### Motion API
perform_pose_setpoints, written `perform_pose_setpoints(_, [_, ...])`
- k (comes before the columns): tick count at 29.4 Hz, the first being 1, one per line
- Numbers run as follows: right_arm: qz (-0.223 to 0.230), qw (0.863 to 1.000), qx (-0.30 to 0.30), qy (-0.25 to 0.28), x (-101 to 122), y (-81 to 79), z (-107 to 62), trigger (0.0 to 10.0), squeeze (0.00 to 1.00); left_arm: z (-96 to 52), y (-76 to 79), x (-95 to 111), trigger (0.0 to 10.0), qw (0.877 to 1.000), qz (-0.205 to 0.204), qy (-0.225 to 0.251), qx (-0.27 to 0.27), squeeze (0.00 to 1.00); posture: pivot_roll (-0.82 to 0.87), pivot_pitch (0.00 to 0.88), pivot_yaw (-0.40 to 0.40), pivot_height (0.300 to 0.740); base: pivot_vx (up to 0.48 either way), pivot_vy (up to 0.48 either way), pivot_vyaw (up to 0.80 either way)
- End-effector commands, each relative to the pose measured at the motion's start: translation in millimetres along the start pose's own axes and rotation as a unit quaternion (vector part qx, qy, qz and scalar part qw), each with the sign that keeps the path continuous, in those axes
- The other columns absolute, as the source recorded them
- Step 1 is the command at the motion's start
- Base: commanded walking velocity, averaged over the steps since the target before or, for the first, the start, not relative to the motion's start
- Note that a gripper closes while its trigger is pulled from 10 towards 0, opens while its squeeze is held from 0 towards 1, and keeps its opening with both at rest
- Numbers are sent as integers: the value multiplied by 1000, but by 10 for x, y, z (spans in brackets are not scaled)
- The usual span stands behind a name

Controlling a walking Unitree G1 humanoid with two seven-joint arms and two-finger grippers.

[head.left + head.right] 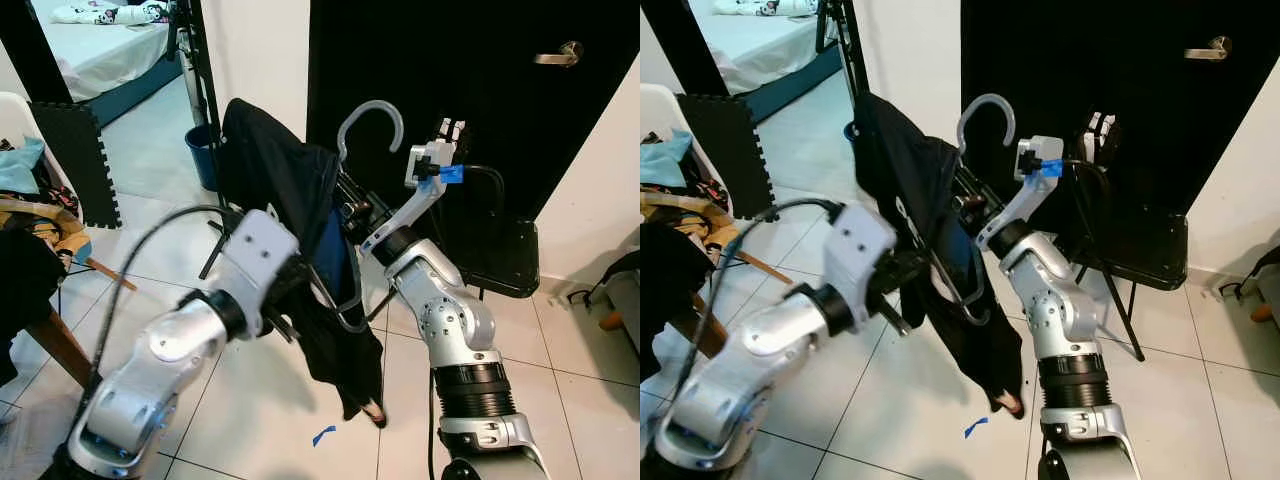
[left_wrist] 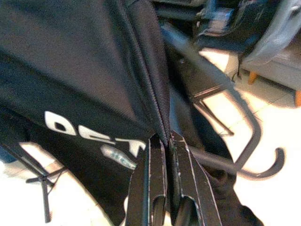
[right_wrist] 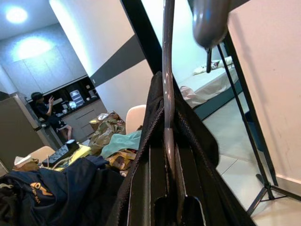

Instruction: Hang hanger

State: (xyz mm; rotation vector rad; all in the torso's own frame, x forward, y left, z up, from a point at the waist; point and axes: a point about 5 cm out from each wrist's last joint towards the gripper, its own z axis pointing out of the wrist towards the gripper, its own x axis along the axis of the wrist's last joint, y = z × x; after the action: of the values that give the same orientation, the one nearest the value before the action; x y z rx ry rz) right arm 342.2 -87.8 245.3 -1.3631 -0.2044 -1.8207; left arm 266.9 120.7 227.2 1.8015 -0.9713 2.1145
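Hanger [image 1: 370,125], grey, draped with a black shirt [image 1: 285,190], rises hook-up before the dark door [image 1: 520,110] in the head views. Left wrist view: left end effector [image 2: 168,141] pinched shut on shirt. Right wrist view: right end effector [image 3: 165,155] clamps the hanger's neck, stem running straight up.

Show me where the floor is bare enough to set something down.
Bare tiles lie right of the right arm, between the folding chair and the wall, and around the blue tape scrap. Crowded: the left side by the clothes pile, and under the black garment.
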Motion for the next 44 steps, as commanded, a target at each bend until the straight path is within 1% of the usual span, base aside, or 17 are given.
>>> perform_pose_setpoints(1, [-5, 1000, 11, 26, 101, -22, 27, 10000, 0, -78, -68, -78, 10000, 1000, -2, -25, 8, 0, 4, 85, -10, 740, 0, 0, 0])
perform_pose_setpoints(4, [-4, 1000, 12, 28, 111, -21, 28, 10000, 0, -107, -38, -92, 10000, 999, -4, -31, -8, 0, 5, 84, -12, 740, 0, 0, 0])
perform_pose_setpoints(8, [-2, 999, 14, 38, 151, -13, 39, 10000, 0, -160, 113, -112, 10000, 997, -25, -36, -57, 0, 8, 85, -14, 740, 0, 0, 0])
perform_pose_setpoints(12, [-2, 999, 13, 45, 171, -4, 47, 10000, 0, -185, 351, -121, 10000, 990, -52, -38, -124, 0, 9, 81, -13, 740, 0, 0, 0])
perform_pose_setpoints(13, [-3, 999, 17, 47, 178, -12, 50, 10000, 0, -189, 385, -123, 10000, 988, -57, -42, -138, 808, 7, 81, -14, 740, 0, 0, 0])
perform_pose_setpoints(14, [-3, 999, 17, 47, 178, -12, 50, 10000, 0, -189, 385, -123, 10000, 988, -57, -42, -138, 808, 7, 81, -14, 740, 0, 0, 0])
perform_pose_setpoints(15, [-5, 999, 22, 48, 184, -18, 46, 10000, 0, -196, 365, -102, 10000, 988, -57, -39, -140, 1000, 5, 78, -13, 740, 0, 0, 0])
perform_pose_setpoints(18, [-11, 998, 27, 47, 189, -17, 36, 10000, 0, -200, 313, -63, 10000, 989, -55, -32, -133, 1000, 5, 78, -13, 740, 0, 0, 0])
perform_pose_setpoints(20, [-28, 998, 44, 43, 227, 28, -27, 10000, 0, -276, 117, 89, 10000, 991, -50, -9, -124, 1000, 10, 74, -10, 740, 0, 0, 0])
perform_pose_setpoints(26, [-43, 996, 61, 41, 282, 74, -89, 10000, 0, -459, -19, 145, 10000, 989, -27, -32, -143, 1000, 8, 75, -6, 740, 0, 0, 0])
perform_pose_setpoints(31, [-47, 996, 67, 38, 286, 79, -105, 10000, 0, -493, -54, 172, 10000, 989, -24, -31, -143, 1000, 8, 75, -6, 740, 0, 0, 0])
perform_pose_setpoints(33, [-93, 988, 121, -10, 223, 85, -209, 10000, 0, -597, -316, 465, 10000, 993, -7, 17, -118, 1000, 12, 75, -9, 740, 0, 0, 0])
perform_pose_setpoints(35, [-133, 971, 187, -68, 137, 43, -301, 10000, 0, -715, -556, 720, 10000, 993, 20, 42, -107, 1000, 18, 76, -9, 740, 0, 0, 0])
perform_pose_setpoints(37, [-140, 962, 217, -90, 97, 1, -324, 10000, 0, -760, -633, 785, 10000, 991, 49, 25, -121, 1000, 24, 75, -10, 740, 0, 0, 0])
perform_pose_setpoints(39, [-140, 962, 217, -90, 97, 1, -324, 10000, 0, -760, -633, 785, 10000, 991, 49, 25, -121, 1000, 24, 75, -10, 740, 0, 0, 0])
perform_pose_setpoints(41, [-155, 947, 254, -121, 18, -63, -363, 10000, 0, -799, -769, 939, 10000, 986, 88, 11, -142, 1000, 28, 71, -9, 740, 0, 0, 0])
perform_pose_setpoints(44, [-159, 941, 267, -131, -14, -87, -378, 10000, 0, -812, -813, 996, 10000, 983, 100, 4, -153, 1000, 30, 70, -8, 740, 0, 0, 0])
